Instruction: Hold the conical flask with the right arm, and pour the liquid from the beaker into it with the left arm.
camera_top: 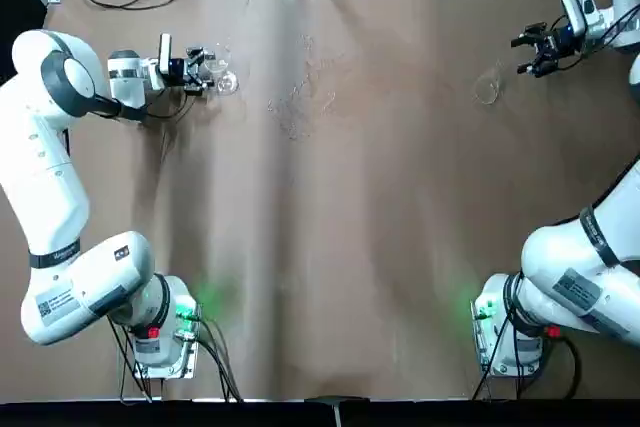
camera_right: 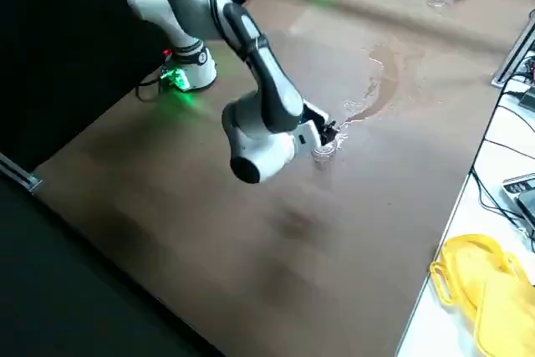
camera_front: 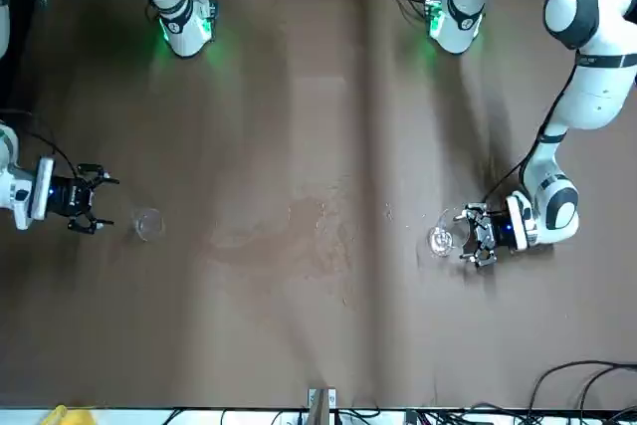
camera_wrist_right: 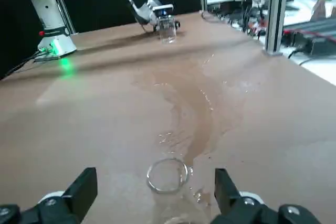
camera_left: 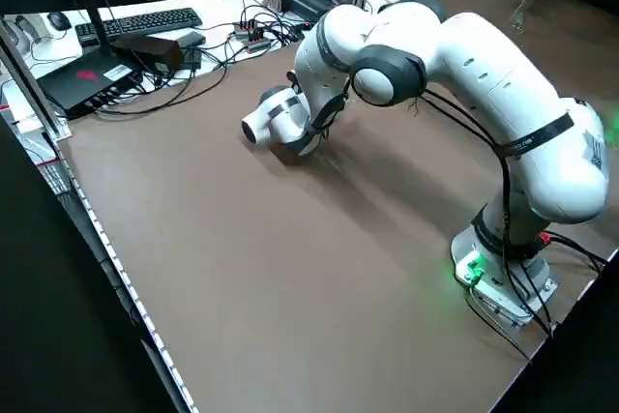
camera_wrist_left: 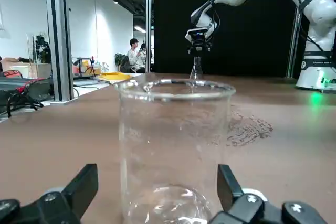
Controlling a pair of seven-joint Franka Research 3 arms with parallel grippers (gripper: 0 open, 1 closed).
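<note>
Clear glass could be toppled by off-centre closing: left of the wet patch [camera_wrist_right: 198, 124], the beaker [camera_wrist_left: 173, 129] is faced by the left gripper [camera_wrist_left: 158, 174], 2 fingers spread; right of it, the conical flask [camera_front: 148, 224] is faced by the right gripper [camera_wrist_right: 156, 174], 2 spread.

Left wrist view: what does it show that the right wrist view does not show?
Only the left wrist view shows the yellow item and the right arm's base.
Only the right wrist view shows the left arm's base.
Both show the beaker at the left hand, the flask at the right hand, and the wet patch.
</note>
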